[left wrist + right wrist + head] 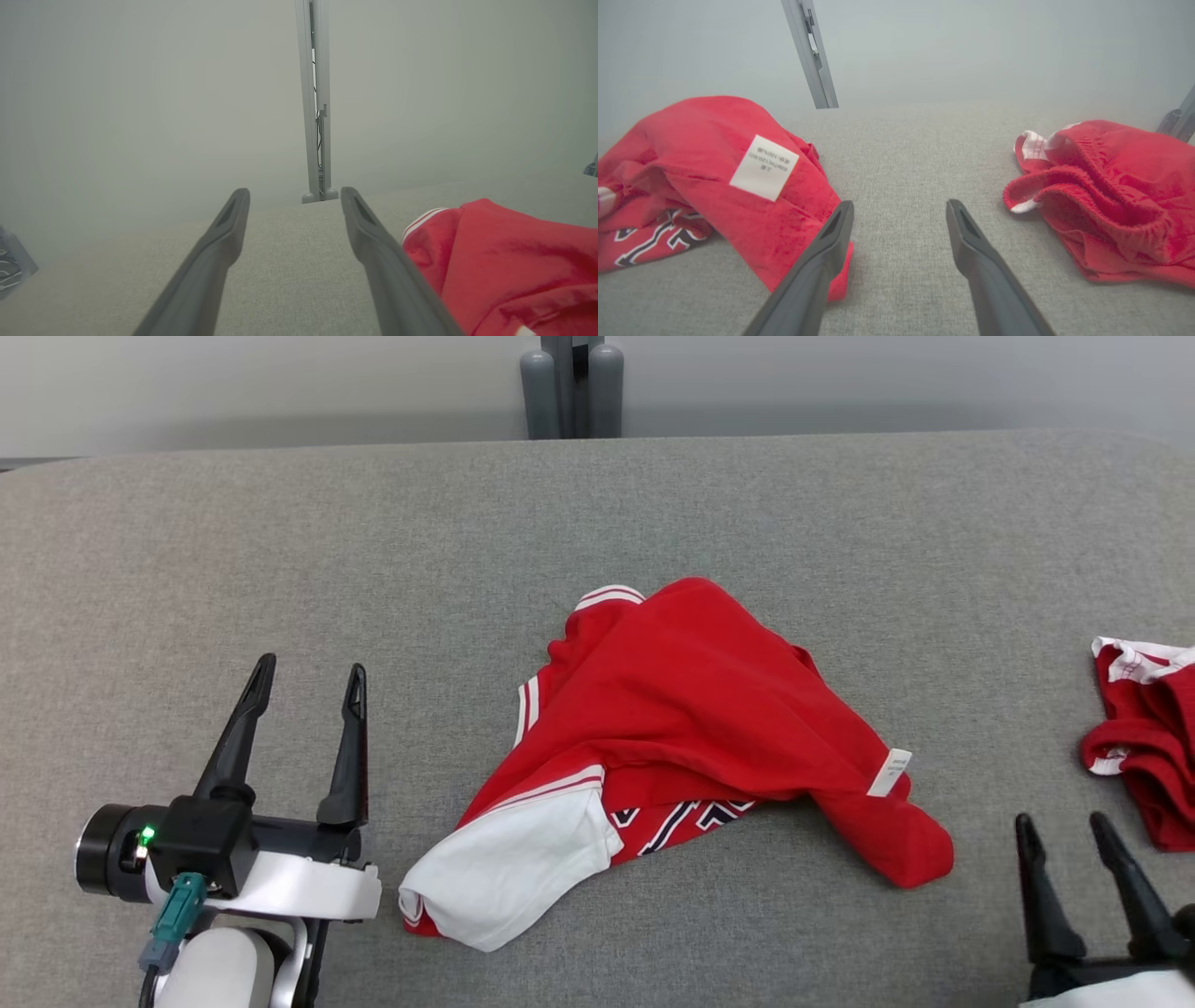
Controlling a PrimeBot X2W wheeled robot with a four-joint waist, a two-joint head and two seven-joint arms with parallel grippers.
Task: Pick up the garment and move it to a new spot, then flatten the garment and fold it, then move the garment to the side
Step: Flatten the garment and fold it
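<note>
Lying crumpled around the middle of the grey fabric surface (373, 523), a bit toward the near edge, the red garment (691, 709) has a white sleeve (509, 863) at its left end and a white label (892, 772) near its right tip. Over by the near left corner the left claw (312, 667) is spread wide, nothing in it. By the near right corner the right claw (1062, 821) is wide and empty too, close to the garment's red tip. A second red bundle (1144, 747) sits at the right edge.
</note>
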